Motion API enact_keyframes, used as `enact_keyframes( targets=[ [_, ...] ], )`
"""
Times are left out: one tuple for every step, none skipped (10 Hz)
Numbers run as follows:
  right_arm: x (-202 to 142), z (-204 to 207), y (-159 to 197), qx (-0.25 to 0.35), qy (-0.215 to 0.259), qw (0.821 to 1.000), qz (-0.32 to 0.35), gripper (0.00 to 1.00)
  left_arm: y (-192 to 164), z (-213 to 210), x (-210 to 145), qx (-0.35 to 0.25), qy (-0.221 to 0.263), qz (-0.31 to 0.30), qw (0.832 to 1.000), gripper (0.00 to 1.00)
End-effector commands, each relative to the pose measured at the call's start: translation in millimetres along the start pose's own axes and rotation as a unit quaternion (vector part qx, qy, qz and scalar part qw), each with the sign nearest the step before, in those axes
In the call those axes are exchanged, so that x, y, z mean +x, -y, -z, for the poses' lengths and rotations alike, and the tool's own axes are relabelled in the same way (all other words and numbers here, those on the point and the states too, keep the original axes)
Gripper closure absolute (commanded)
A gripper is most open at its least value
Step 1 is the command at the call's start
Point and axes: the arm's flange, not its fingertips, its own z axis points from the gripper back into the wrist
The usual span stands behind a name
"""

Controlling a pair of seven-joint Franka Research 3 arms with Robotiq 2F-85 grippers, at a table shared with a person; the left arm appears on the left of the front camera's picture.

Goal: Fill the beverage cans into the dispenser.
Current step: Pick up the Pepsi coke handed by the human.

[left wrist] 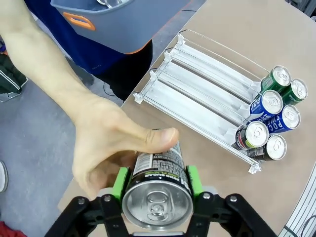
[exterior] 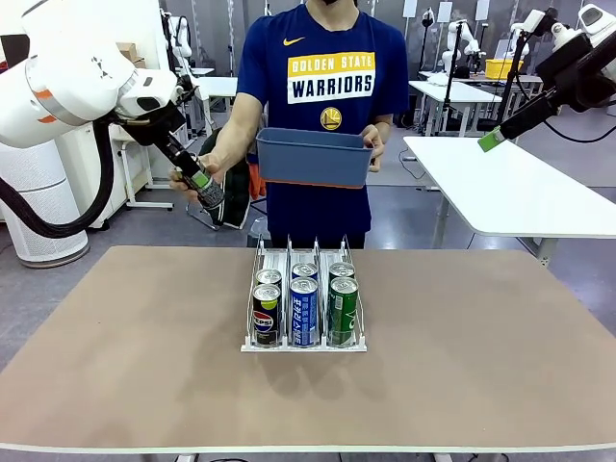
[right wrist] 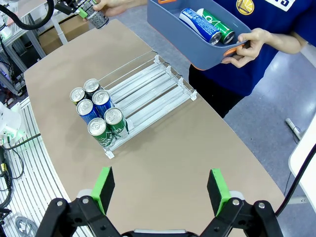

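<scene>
The left gripper is clamped on a dark can near its top, the person's hand also on it, above the tabletop's far edge. The can looks smooth, thin-walled and probably weighty, so a firm side grip suits it. The right gripper hangs wide open, empty.

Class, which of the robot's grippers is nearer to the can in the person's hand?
Left. The left gripper is clamped on that can, beside the person's hand; the right gripper hangs open, far off to the right.

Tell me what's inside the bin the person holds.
In the bin lie a blue-white can and a green can. Its near wall covers the rest of its floor.
</scene>
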Motion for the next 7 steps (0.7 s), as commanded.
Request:
enact_keyframes(
  targets=[
    [-1.3,1.0,-0.5,0.000,0.000,1.000,0.000,0.00,3.3,-0.8,-2.3,0.019,-0.011,-0.010,1.000,0.65],
    [-1.3,1.0,-0.5,0.000,0.000,1.000,0.000,0.00,4.2,-1.9,-2.7,0.019,-0.012,-0.010,1.000,0.98],
    [-1.3,1.0,-0.5,0.000,0.000,1.000,0.000,0.00,4.8,-2.4,-3.2,0.018,-0.013,-0.010,1.000,0.85],
    [-1.3,1.0,-0.5,0.000,0.000,1.000,0.000,0.00,4.8,-2.4,-3.5,0.018,-0.014,-0.011,1.000,1.00],
    [-1.3,1.0,-0.5,0.000,0.000,1.000,0.000,0.00,4.4,-2.2,-4.1,0.017,-0.016,-0.011,1.000,1.00],
    [-1.3,1.0,-0.5,0.000,0.000,1.000,0.000,0.00,4.7,-2.2,-4.6,0.016,-0.016,-0.011,1.000,1.00],
    [-1.3,1.0,-0.5,0.000,0.000,1.000,0.000,0.00,5.6,-1.8,-4.9,0.015,-0.017,-0.011,1.000,0.62]
  ],
)
